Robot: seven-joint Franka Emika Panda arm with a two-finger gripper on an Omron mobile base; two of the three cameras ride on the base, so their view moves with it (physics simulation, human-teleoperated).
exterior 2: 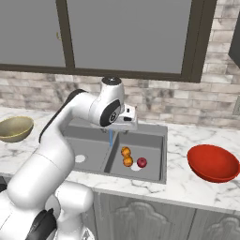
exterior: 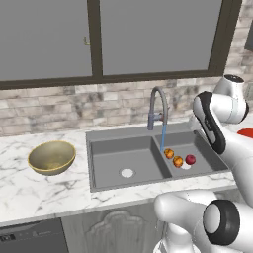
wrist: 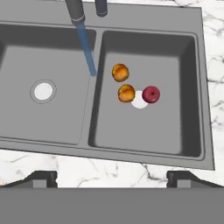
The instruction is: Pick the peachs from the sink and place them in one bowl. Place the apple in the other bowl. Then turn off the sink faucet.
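Two orange-red peachs (wrist: 120, 72) (wrist: 126, 93) and a dark crimson apple (wrist: 151, 94) lie close together in the narrower right basin of the grey sink (wrist: 148, 153). The apple (exterior: 190, 159) rests beside the basin's pale drain. My gripper (wrist: 113, 179) hangs open high above the sink's front edge, with nothing between its widely spread fingertips (wrist: 43, 178). The faucet (exterior: 158, 106) arches over the divider, and a blue stream of water (wrist: 86, 50) runs from its spout. The tan-golden bowl (exterior: 51, 157) sits on the counter left of the sink. The red bowl (exterior 2: 213, 162) sits to the right.
A marble counter (exterior: 29, 197) surrounds the sink. A brick backsplash and a dark-framed window (exterior: 99, 39) stand behind it. The wider left basin holds a round pale drain (wrist: 43, 91). My arm's elbow (exterior 2: 105, 110) is back in front of the counter.
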